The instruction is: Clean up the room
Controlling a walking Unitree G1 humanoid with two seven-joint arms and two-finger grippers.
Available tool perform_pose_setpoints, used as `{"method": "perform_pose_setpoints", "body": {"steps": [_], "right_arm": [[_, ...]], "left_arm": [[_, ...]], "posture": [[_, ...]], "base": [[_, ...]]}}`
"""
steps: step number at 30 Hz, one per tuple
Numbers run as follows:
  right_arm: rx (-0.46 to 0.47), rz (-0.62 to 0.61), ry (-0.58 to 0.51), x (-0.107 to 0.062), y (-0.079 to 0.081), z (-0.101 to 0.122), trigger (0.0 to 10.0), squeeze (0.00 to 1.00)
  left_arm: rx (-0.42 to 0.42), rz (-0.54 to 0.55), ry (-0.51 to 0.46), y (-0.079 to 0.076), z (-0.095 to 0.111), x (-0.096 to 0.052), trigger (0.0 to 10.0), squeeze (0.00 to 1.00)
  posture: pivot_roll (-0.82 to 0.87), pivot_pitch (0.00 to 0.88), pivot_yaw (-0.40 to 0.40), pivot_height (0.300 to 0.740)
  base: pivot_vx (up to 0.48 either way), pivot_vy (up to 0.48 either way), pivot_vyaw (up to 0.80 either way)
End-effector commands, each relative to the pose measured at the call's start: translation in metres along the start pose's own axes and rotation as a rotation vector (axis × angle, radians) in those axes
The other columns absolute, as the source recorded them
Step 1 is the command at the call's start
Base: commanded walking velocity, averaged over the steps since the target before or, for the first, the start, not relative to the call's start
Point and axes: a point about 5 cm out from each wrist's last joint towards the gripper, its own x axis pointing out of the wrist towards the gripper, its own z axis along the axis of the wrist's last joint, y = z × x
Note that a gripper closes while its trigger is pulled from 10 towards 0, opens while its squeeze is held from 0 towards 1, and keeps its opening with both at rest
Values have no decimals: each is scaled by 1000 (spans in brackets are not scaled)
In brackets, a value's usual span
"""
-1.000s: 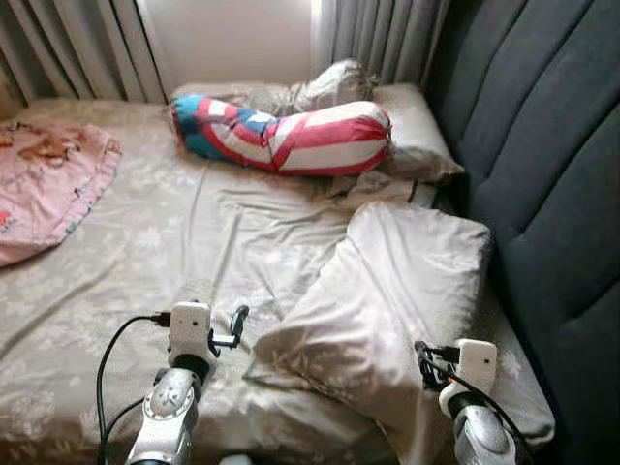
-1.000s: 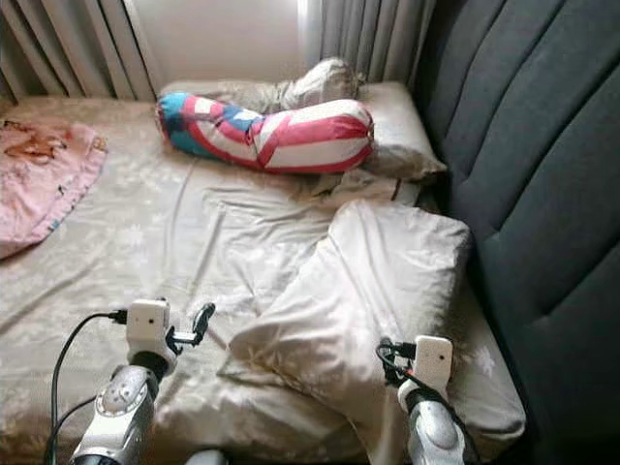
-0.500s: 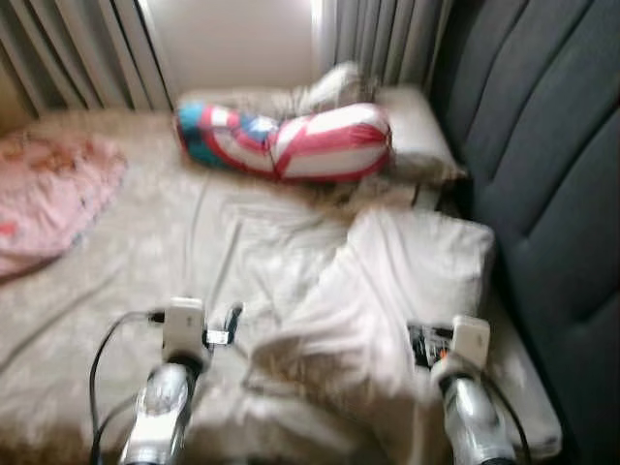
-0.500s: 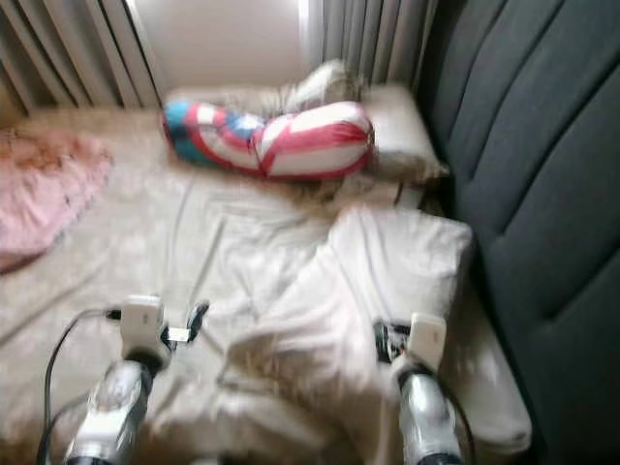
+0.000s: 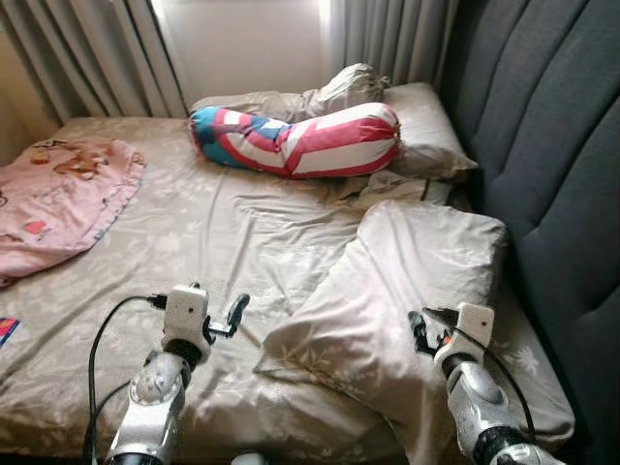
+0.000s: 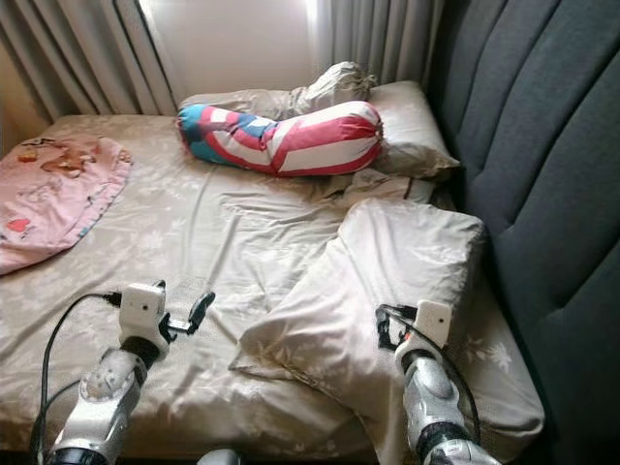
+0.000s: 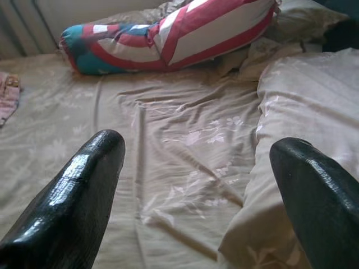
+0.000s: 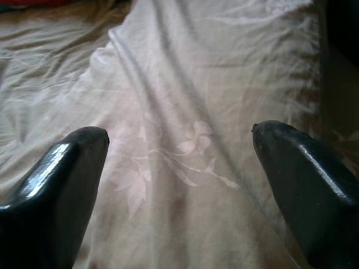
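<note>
A large beige floral pillow point(image 5: 397, 291) lies crumpled on the near right of the bed point(image 5: 165, 242). My right gripper point(image 5: 423, 329) hovers open just above its near part; in the right wrist view the pillow's fabric point(image 8: 185, 84) lies between the spread fingers point(image 8: 61, 179). My left gripper point(image 5: 218, 305) is open over the beige sheet, just left of the pillow's near corner point(image 7: 280, 224). A red, white and blue striped bolster point(image 5: 300, 140) lies across the far end. A pink blanket point(image 5: 53, 199) is spread at the left.
A dark padded headboard point(image 5: 552, 174) runs along the right side. A second beige pillow point(image 5: 421, 126) and bunched bedding point(image 5: 339, 87) sit at the far right, against grey curtains point(image 5: 97, 58). A small coloured item point(image 5: 5, 329) lies at the left edge.
The camera has shifted, so more of the bed's left side and curtains show and the blur is gone. Both grippers stay open in much the same place by the pillow.
</note>
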Motion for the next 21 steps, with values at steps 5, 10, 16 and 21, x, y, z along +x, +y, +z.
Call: {"method": "perform_pose_setpoints", "body": {"steps": [5, 10, 16, 21], "right_arm": [[16, -90, 42, -2, -11, -5, 10000, 1000], [33, -115, 59, -3, -17, -8, 10000, 0], [71, -173, 76, -6, -29, -10, 10000, 0], [88, -181, 91, -8, -30, -17, 10000, 0]], "left_arm": [[29, -45, -6, 2, 10, -2, 10000, 0], [40, -55, -19, 5, 19, -2, 10000, 0], [41, -94, -36, -1, 33, -6, 10000, 0], [56, -102, -30, 3, 37, -17, 10000, 0]], "posture": [[80, 74, 58, 667], [91, 96, 78, 667], [104, 124, 100, 667], [138, 161, 119, 667]], "base": [[0, 0, 0], [0, 0, 0], [0, 0, 0], [0, 0, 0]]}}
